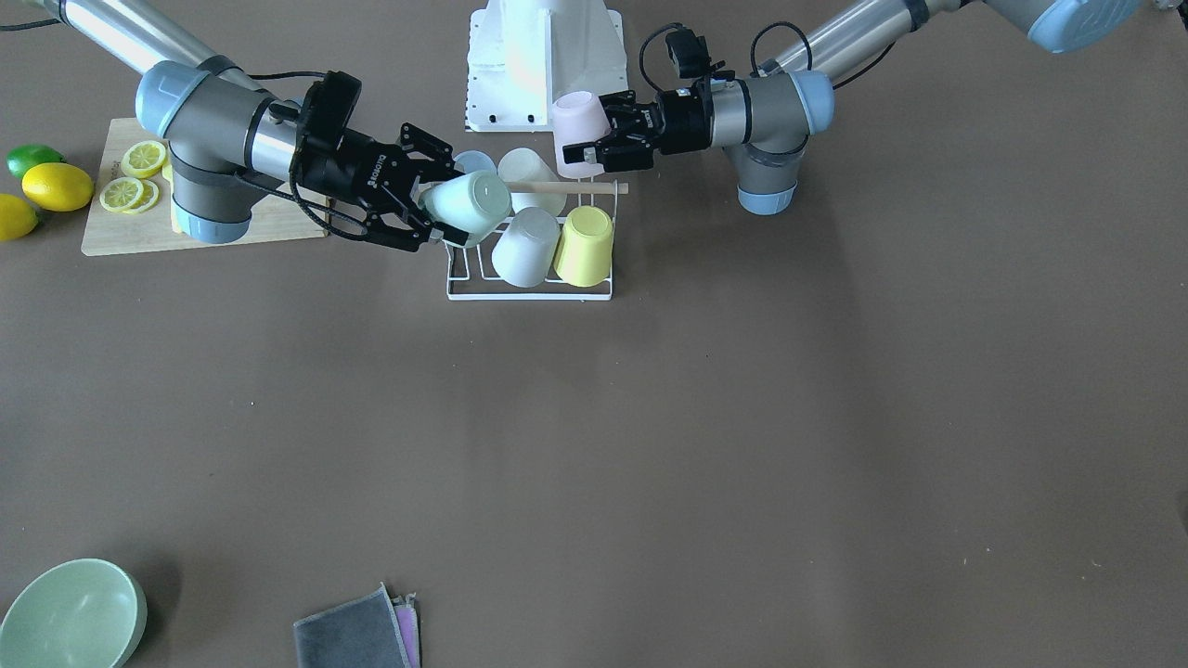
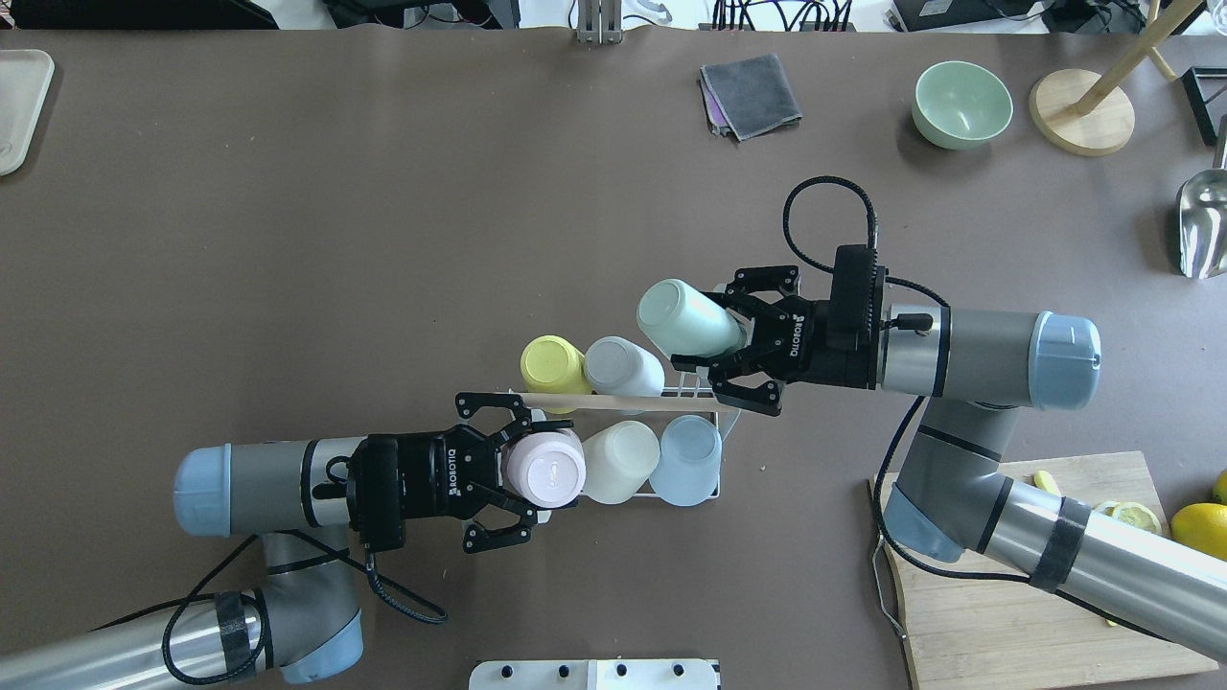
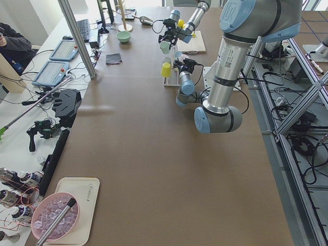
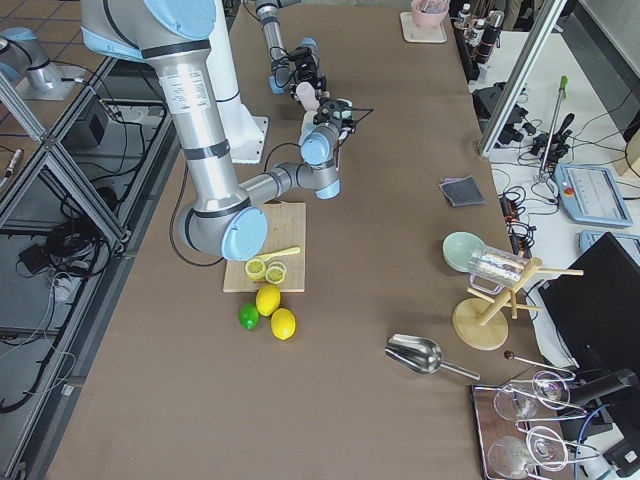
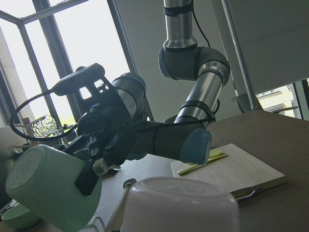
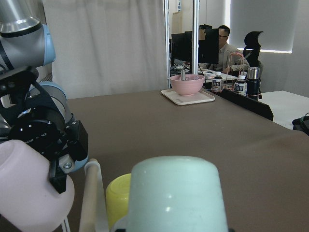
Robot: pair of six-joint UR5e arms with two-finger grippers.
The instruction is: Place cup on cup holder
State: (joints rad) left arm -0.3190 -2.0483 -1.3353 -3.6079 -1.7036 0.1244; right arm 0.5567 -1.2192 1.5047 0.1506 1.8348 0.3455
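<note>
Matte pink cup (image 2: 548, 470) clamped in left gripper (image 2: 522, 467); smooth mint cup (image 2: 681, 318) in right gripper (image 2: 714, 331); white wire cup holder (image 1: 529, 296) between.

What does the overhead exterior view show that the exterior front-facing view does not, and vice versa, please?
Only overhead: the metal scoop and the round wooden stand base. Only front-facing: the lime. Both: the cup holder, the left gripper shut on the pink cup, the right gripper shut on the mint cup, and the green bowl.
</note>
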